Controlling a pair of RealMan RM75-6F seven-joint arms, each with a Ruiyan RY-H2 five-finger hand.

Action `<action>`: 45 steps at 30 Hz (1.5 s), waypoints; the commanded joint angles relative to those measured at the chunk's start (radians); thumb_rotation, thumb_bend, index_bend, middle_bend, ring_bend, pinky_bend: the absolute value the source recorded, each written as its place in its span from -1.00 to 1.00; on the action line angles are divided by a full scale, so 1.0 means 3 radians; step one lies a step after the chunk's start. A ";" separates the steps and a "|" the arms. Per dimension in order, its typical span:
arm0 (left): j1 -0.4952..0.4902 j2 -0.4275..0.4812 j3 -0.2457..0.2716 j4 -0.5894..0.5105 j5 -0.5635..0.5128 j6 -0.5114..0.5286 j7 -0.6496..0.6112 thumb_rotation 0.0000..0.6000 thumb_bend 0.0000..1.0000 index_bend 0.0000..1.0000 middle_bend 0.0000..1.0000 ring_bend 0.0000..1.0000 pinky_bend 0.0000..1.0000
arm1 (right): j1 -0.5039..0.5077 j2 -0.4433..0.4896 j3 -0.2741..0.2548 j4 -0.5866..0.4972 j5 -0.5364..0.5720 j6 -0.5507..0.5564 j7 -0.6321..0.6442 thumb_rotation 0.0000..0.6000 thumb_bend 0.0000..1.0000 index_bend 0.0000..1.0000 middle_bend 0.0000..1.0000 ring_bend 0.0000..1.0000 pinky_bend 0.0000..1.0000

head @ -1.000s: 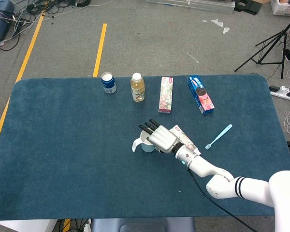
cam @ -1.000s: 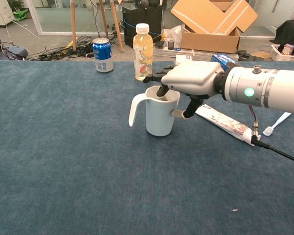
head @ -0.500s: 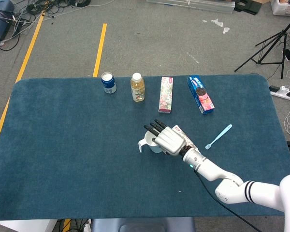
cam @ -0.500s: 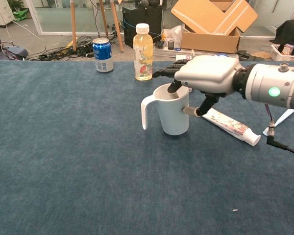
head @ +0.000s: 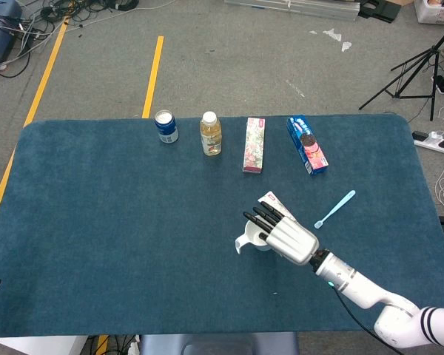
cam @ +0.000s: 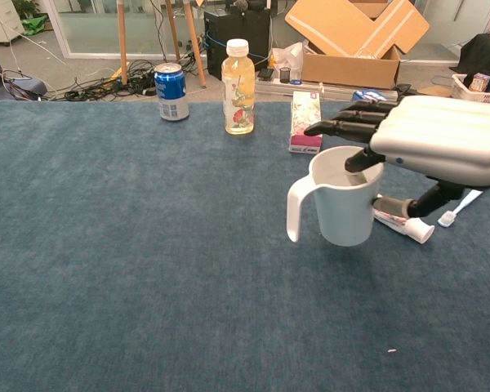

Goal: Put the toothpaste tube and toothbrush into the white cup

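Gripping white cup (cam: 340, 208), right robot hand (cam: 429, 143)

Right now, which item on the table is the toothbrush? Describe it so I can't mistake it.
Look to the right part of the blue table, past the right hand that holds the white cup. The toothbrush lies flat on the cloth, alone, beyond the toothpaste tube. It is the only thin, light blue stick; everything near it is a box, tube or cup.

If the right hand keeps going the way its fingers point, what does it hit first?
Nothing close: the right hand, gripping the white cup, points up-left over bare blue table. The juice bottle lies roughly along that line, though depth is uncertain.
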 commanded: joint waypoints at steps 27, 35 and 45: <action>-0.0037 -0.0058 0.0002 0.0041 -0.0024 -0.0054 0.0029 1.00 -1.00 -0.24 -0.73 -0.69 -0.80 | -0.0723 -0.0631 -0.0350 0.1357 -0.0795 0.1060 0.0930 1.00 -0.31 0.28 -1.00 -1.00 -0.87; -0.0042 -0.0064 0.0004 0.0044 -0.0027 -0.0060 0.0042 1.00 -1.00 -0.24 -0.73 -0.69 -0.80 | -0.0764 -0.0671 -0.0360 0.1469 -0.0817 0.1063 0.1032 1.00 -0.31 0.28 -1.00 -1.00 -0.87; -0.0046 -0.0067 0.0009 0.0044 -0.0027 -0.0067 0.0049 1.00 -1.00 -0.24 -0.73 -0.69 -0.80 | -0.0808 -0.0631 -0.0347 0.1441 -0.0775 0.0984 0.0996 1.00 -0.72 -0.33 -1.00 -1.00 -0.87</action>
